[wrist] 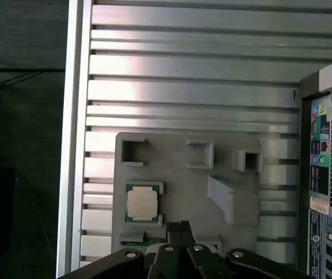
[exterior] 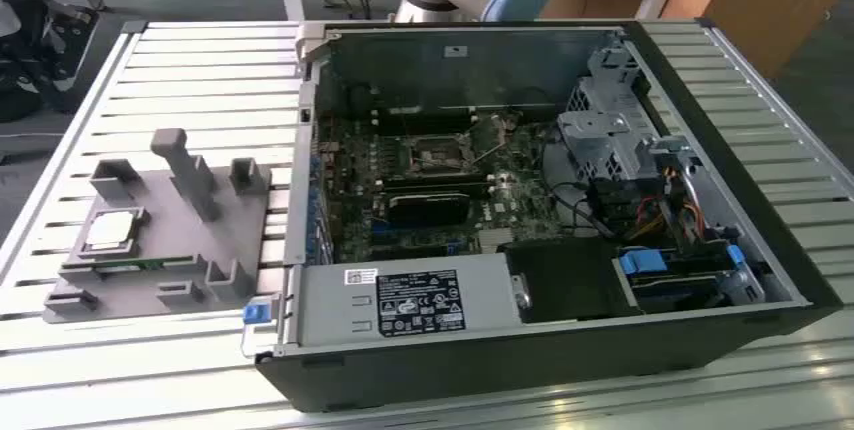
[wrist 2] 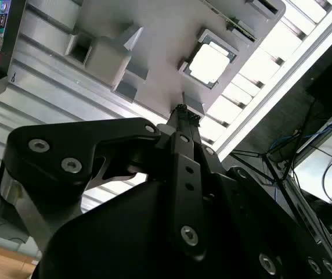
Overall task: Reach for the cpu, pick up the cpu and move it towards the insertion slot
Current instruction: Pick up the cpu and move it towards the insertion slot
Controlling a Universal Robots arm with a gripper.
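cpu [wrist: 141, 204] | seated in grey tray [wrist: 177, 187] | near hand [wrist: 180, 225], not touching

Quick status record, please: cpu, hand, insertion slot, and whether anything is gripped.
cpu: seated in a pocket of the gray holder, outside the computer case
hand: shut, over the holder, apart from the cpu
gripped: nothing
insertion slot: on the motherboard inside the open case
task state: cpu not yet picked up
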